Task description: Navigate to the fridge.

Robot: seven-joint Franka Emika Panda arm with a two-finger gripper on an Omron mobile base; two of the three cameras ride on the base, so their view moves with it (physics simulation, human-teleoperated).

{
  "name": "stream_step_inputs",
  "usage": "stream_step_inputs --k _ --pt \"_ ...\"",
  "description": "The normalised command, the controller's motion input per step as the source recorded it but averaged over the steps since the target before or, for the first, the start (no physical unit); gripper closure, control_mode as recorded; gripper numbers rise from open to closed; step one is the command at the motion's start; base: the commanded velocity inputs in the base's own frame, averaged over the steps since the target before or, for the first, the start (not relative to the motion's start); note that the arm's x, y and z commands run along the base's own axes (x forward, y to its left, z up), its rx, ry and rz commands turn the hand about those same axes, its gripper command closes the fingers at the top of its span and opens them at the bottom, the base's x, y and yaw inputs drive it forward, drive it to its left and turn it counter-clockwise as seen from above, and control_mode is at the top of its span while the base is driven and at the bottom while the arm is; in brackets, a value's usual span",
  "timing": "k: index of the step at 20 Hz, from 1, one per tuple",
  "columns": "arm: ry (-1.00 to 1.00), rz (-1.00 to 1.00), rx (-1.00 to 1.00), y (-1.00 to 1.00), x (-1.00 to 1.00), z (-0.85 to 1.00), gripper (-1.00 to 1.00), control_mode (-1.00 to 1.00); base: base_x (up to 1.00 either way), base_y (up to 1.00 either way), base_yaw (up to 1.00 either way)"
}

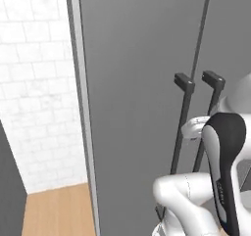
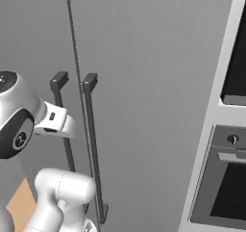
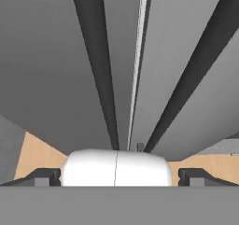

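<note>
The fridge [image 1: 132,107] rises directly ahead at close range, its flat dark grey doors [image 2: 144,82] spanning most of both base views. Two long dark bar handles [image 1: 182,127] [image 2: 90,144] run vertically on either side of the centre seam. My arm is folded up in front of the doors, level with the handles. Looking down the doors in the hand view, both handles [image 3: 100,70] and the seam converge toward the floor. My gripper [image 3: 119,176] is open; its fingertips [image 3: 44,177] stand wide apart with nothing between them.
A white brick wall [image 1: 34,83] and wood floor [image 1: 59,210] lie left of the fridge's light grey side panel [image 1: 81,107]. A dark unit's edge [image 1: 10,196] shows at far left. A tall unit with a built-in oven [image 2: 226,187] adjoins the fridge on the right.
</note>
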Motion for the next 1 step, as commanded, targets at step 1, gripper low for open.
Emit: stream_step_inputs --k 1 --pt "0.00 0.00 0.00 0.00 0.00 0.00 -1.00 1.00 0.53 0.00 0.00"
